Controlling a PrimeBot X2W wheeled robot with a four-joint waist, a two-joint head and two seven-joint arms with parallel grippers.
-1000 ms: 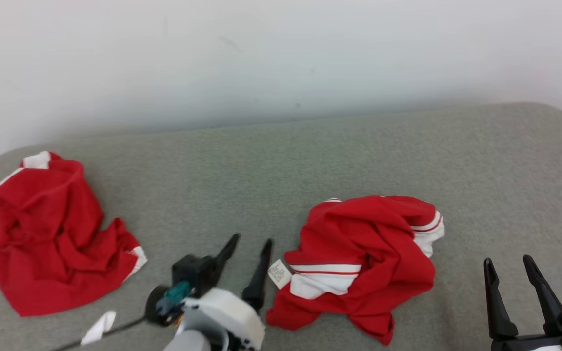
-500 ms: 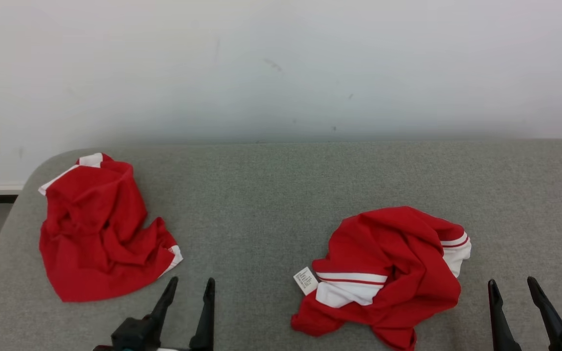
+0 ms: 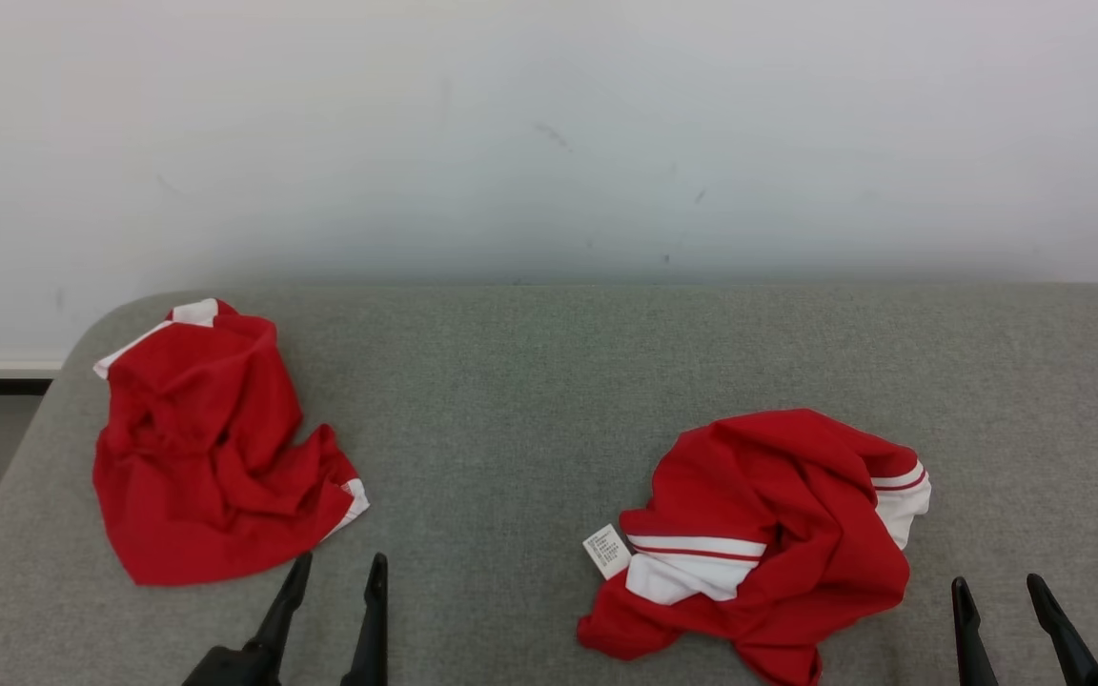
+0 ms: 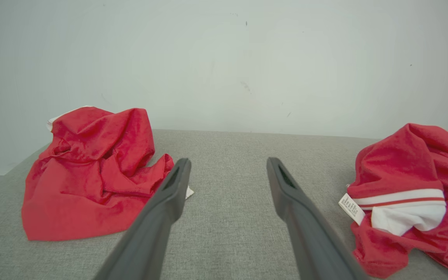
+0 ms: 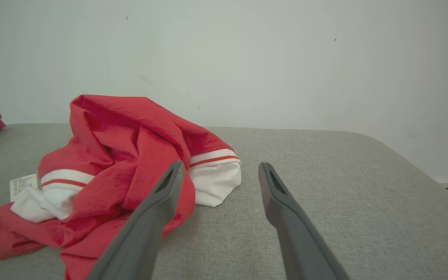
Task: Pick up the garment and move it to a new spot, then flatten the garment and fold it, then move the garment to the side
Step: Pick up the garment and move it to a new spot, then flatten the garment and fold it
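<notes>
Left claw (image 3: pixel 341 562) and right claw (image 3: pixel 997 583) both gape wide and empty at the bench's (image 3: pixel 530 381) front edge, poised to reach in, I'd say. Between them, nearer the right one, the crumpled red-and-white garment (image 3: pixel 778 534) sits by that front edge, untouched, label (image 3: pixel 607 551) showing. Further back, a second red garment (image 3: pixel 206 448) lies heaped at the left end, likely parked out of the way.
</notes>
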